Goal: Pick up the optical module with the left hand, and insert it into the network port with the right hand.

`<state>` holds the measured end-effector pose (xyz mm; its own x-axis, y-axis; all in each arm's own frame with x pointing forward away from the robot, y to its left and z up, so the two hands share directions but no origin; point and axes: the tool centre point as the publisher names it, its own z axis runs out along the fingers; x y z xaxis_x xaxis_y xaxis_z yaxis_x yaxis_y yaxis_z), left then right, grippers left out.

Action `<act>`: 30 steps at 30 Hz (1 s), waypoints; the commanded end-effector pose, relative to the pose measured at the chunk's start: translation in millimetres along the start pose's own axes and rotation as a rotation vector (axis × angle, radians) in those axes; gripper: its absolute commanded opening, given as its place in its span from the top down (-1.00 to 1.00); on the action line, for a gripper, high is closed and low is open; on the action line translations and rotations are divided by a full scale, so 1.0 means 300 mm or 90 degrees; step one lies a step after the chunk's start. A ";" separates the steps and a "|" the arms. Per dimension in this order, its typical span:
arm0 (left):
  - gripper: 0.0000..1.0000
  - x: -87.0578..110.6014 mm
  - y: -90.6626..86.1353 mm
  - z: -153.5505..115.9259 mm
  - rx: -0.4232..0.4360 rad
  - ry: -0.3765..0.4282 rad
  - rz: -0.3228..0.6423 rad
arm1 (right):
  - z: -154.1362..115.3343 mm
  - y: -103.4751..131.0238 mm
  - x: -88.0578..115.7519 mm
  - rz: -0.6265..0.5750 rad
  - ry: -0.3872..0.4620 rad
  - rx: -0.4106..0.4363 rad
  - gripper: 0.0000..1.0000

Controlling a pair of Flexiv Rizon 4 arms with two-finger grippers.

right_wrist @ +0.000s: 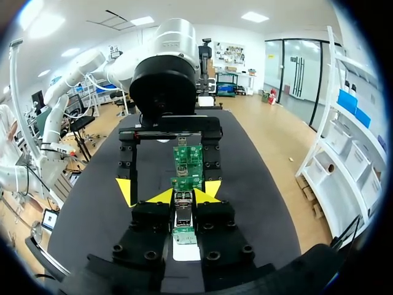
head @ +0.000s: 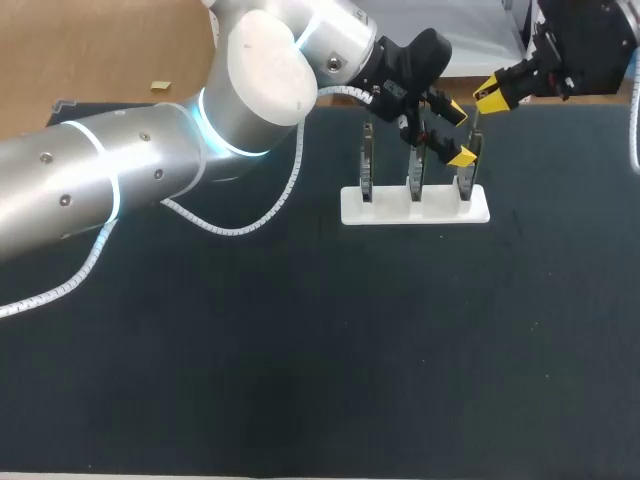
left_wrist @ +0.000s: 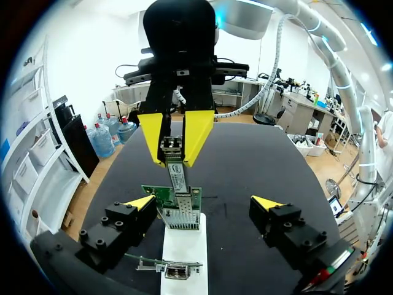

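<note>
Right end effector (right_wrist: 184, 196) clamps the optical module (left_wrist: 177, 175) at the network port (left_wrist: 181, 216).

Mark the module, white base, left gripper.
module (left_wrist: 177, 175): left wrist view, middle of its metal body.
base (head: 441, 209): head view, bare top face.
left gripper (left_wrist: 204, 201): left wrist view, midway between tips.

The head camera looked down from above and behind onto the black table (head: 300, 380), with the white stand (head: 415, 212) toward its far edge. The left wrist camera hung close over that stand, facing the right gripper (left_wrist: 175, 161). The right wrist camera looked the opposite way along its own fingers, equally close. Both wrist views shared the optical module (left_wrist: 178, 178) and the stand's circuit boards (left_wrist: 175, 198).
</note>
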<state>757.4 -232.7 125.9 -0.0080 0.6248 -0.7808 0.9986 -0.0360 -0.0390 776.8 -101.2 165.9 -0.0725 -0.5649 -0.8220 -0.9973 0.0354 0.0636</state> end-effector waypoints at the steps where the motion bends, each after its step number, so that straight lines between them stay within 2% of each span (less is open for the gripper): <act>1: -1.00 -0.003 0.007 0.002 0.002 0.003 -0.001 | 0.007 -0.001 0.010 0.000 -0.001 0.000 1.00; 14: -1.00 -0.003 0.007 0.002 0.002 0.003 -0.001 | -0.006 0.005 -0.002 -0.008 -0.018 0.008 1.00; 30: -1.00 -0.003 0.007 0.002 0.002 0.003 -0.001 | -0.009 0.017 -0.004 -0.014 -0.010 0.008 1.00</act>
<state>757.5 -232.7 125.9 -0.0080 0.6248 -0.7807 0.9986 -0.0360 -0.0391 774.1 -102.7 168.5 -0.0502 -0.5520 -0.8323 -0.9987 0.0299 0.0404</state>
